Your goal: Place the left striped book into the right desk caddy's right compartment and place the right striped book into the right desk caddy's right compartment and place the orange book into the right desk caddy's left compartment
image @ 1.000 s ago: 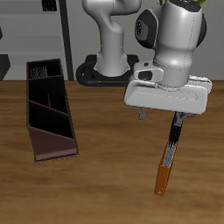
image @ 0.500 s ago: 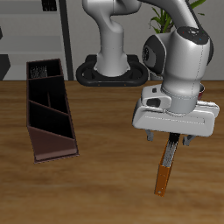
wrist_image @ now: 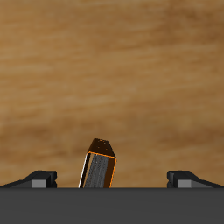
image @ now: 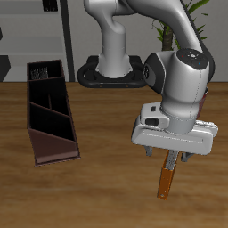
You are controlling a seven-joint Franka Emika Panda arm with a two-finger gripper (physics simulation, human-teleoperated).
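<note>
The orange book (image: 165, 183) stands upright on the wooden table near its front edge, long and narrow, its far end dark and covered by my hand. My gripper (image: 169, 160) hangs low over that far end, open, one finger on each side of the book. In the wrist view the orange book (wrist_image: 99, 164) sits between the widely spread fingertips (wrist_image: 39, 179) of my gripper (wrist_image: 114, 179), not touching either. The right desk caddy (image: 36, 134), a long maroon tray with dividers, stands well away. A striped patch (image: 42, 71) shows in its farthest compartment; which striped book it is I cannot tell.
The robot's base (image: 111, 73) stands at the table's back. Grey shelving (image: 27, 31) and a plant (image: 165, 27) are behind the table. Bare wood (image: 107, 169) lies between the caddy and the orange book.
My gripper has come down and moved toward the table's front edge, covering more of the orange book. The book and the caddy have not moved.
</note>
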